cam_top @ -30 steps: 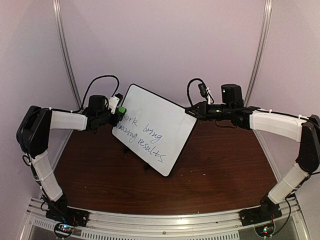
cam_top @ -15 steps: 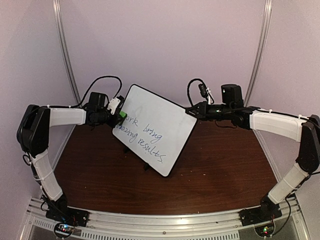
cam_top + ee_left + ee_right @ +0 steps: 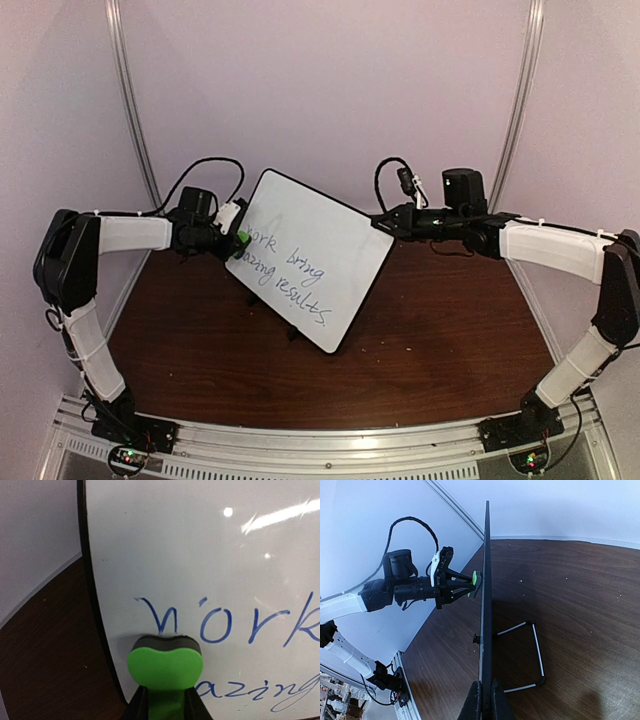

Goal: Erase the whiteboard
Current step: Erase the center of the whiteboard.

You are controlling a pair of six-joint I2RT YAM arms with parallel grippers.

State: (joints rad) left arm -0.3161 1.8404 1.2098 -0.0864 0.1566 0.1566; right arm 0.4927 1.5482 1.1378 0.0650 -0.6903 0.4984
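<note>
The whiteboard (image 3: 310, 255) stands tilted on the brown table, with blue handwriting across its lower half. My left gripper (image 3: 236, 240) is shut on a small green eraser (image 3: 165, 666), whose dark felt presses the whiteboard (image 3: 200, 555) just below the first letter of "work". From the right wrist view the whiteboard (image 3: 485, 580) is seen edge-on, with the eraser (image 3: 475, 579) against its left face. My right gripper (image 3: 486, 700) is shut on the board's thin black edge, at the right corner (image 3: 385, 225) in the top view.
A wire stand (image 3: 536, 652) props the board from behind on the table (image 3: 450, 320). Pale walls with metal rails (image 3: 130, 110) close in the back and sides. The left arm (image 3: 380, 592) reaches in from the left wall side.
The left gripper with the eraser has slid slightly down along the board's left edge, to just below the start of the top line of writing. The right arm and board have not moved.
</note>
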